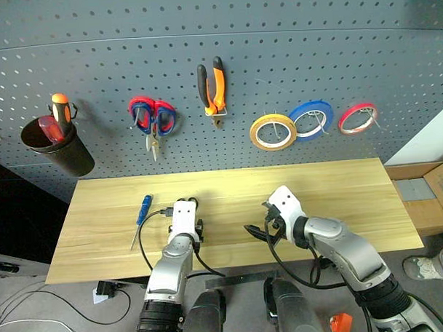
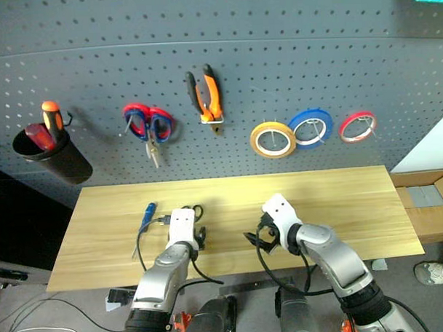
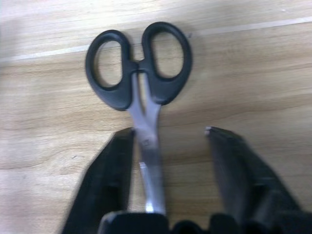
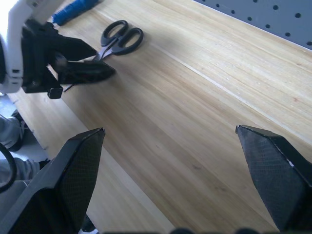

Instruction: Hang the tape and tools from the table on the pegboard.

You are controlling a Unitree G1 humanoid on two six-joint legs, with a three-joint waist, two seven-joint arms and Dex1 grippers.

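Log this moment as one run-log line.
left end effector: astride black-handled scissors blades, not clamped | right end effector: open, empty | table: scissors, blue-handled screwdriver

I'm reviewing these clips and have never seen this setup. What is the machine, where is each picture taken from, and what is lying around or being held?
A two-armed robot stands at a table facing a pegboard. The two wide pictures come from its head cameras; the close-ups come from a camera on each wrist. On the pegboard hang pliers, red-and-blue scissors, three tape rings, the yellow tape among them, and a black cup with an orange-handled screwdriver. On the table lie a blue screwdriver and black scissors. The left gripper straddles the scissors' blades, one finger touching them, the other apart. The right gripper is open above bare wood, holding nothing.
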